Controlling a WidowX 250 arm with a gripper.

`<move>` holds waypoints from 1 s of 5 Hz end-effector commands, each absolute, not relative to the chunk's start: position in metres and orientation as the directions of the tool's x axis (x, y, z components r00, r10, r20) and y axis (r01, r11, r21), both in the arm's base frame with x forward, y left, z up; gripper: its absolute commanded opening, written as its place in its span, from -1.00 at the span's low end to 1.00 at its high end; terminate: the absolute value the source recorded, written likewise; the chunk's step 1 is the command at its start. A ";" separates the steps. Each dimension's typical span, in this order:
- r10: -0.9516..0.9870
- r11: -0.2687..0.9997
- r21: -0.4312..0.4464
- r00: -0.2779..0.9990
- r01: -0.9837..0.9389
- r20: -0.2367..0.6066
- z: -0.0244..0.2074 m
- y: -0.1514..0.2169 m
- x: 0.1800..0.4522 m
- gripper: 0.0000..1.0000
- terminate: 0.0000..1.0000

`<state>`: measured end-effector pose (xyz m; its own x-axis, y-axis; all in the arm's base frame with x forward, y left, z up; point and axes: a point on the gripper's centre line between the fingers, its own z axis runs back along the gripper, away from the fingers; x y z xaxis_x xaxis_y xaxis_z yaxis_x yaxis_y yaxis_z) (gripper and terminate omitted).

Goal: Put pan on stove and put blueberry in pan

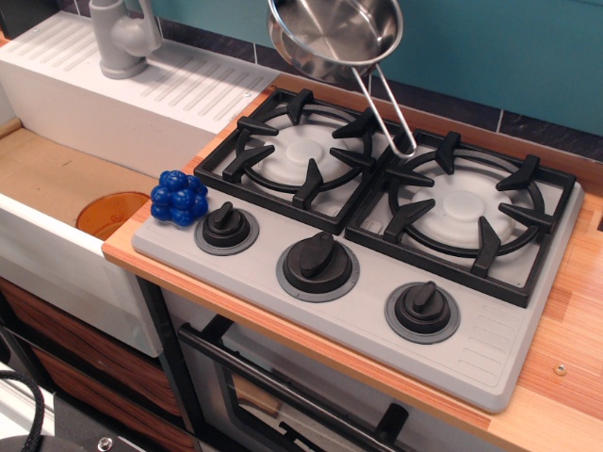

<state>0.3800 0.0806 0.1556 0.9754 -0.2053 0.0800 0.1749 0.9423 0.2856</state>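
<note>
**Two jobs left: seat the pan, then fetch the berry**

Two things are not yet done, and your pan (336,36) hangs in the air at the top of the frame, above the back edge of the stove (358,235). It is tilted, its open face turned toward the camera, and its long wire handle (388,105) trails down with the loop tip close over the gap between the two burner grates. That carry keeps the bowl clear of the grate prongs, but the low handle tip is the part likely to snag first.

You cannot see the fingers here; they are out of frame above the pan, so whether they pinch its rim I cannot tell, though something must be holding it up.

The left grate (301,151) lies just below and forward of the pan; the right grate (466,207) is farther off to the side. Both are bare.

The blueberry (179,197) sits well away, on the grey surface (127,247) at the stove's front-left corner, just beside the leftmost knob (226,227). Beyond it, the sink (57,179) and faucet (122,38) stand clear of your path.
</note>
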 end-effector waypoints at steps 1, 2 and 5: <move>-0.177 0.948 0.291 0.974 0.130 0.141 0.149 0.093 0.385 -1.00 -1.00; -0.163 0.957 0.263 0.975 0.120 0.151 0.132 0.097 0.385 -1.00 -1.00; -0.168 0.962 0.243 0.972 0.125 0.164 0.095 0.111 0.377 -1.00 -1.00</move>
<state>0.3723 0.1101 0.0787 0.9783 -0.1652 0.1254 0.1343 0.9652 0.2243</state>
